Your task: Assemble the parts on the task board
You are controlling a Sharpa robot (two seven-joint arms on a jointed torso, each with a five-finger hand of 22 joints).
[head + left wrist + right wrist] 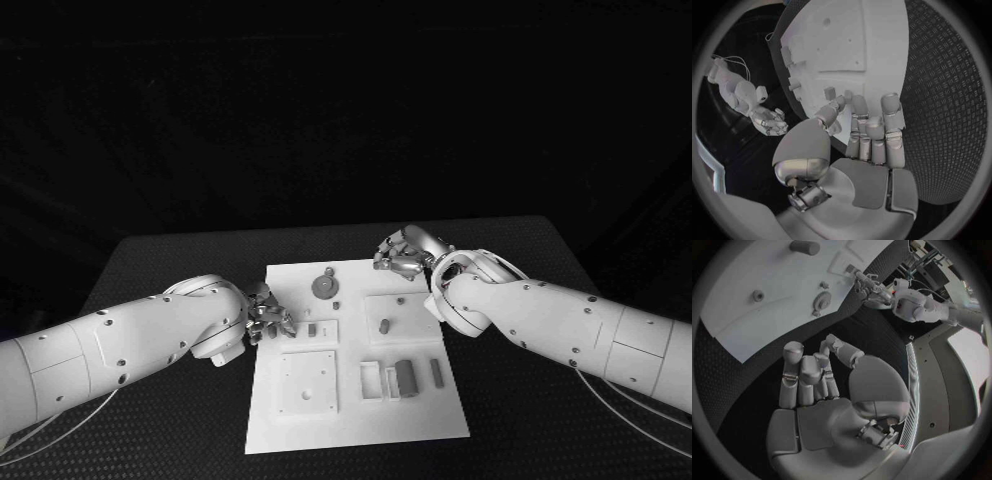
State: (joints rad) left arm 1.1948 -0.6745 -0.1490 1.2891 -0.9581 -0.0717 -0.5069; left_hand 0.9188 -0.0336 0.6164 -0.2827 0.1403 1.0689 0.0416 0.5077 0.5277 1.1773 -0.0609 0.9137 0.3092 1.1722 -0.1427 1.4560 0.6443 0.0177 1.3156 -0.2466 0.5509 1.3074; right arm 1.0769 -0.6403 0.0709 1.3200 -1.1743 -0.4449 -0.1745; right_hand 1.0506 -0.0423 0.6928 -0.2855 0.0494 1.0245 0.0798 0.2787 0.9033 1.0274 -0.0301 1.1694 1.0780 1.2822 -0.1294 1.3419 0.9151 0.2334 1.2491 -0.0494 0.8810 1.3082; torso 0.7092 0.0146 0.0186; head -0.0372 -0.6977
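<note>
Lying on the white rectangular task board (pixel 353 400) are small grey parts (pixel 405 377), apparently light, rigid; pinch their sides. Left hand (pixel 268 318) at the board's edge holds a small grey part and right hand (pixel 404 252) carries nothing, fingers loosely curled.

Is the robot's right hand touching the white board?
Apart. In the right wrist view, the right hand hovers over black table, with the task board beyond its fingertips.

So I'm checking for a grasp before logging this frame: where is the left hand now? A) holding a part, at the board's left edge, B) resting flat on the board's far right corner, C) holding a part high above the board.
A: the left hand sits at the left edge of the task board, and the left wrist view shows its fingers holding a small grey part.
</note>
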